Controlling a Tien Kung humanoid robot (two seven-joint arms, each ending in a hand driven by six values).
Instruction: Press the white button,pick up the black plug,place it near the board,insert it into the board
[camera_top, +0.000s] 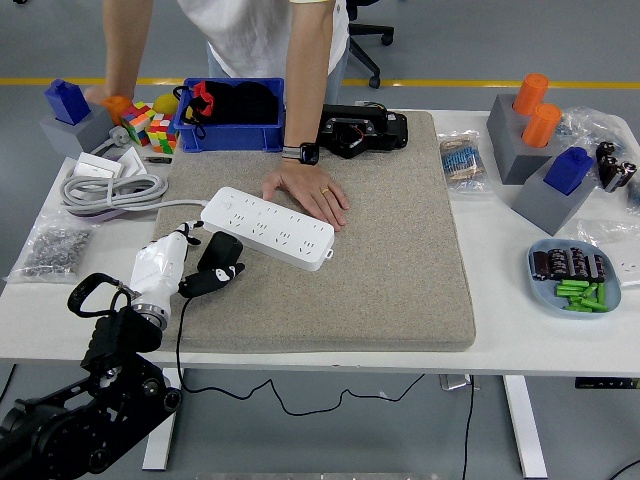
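A white power strip lies at an angle on the grey felt mat. A person's hand rests flat on the strip's far edge. The black plug lies on the mat right against the strip's near left side, and its black cable runs down over the table's front edge. My left hand, white with dark fingers, comes in from the lower left. Its fingers are spread open by the plug's near end. I cannot make out the strip's white button.
A blue bin and a black device stand at the mat's far edge. Coiled grey cable, puzzle cubes and a bag of screws sit at the left. Grey blocks with orange and blue pegs and a parts dish are at the right.
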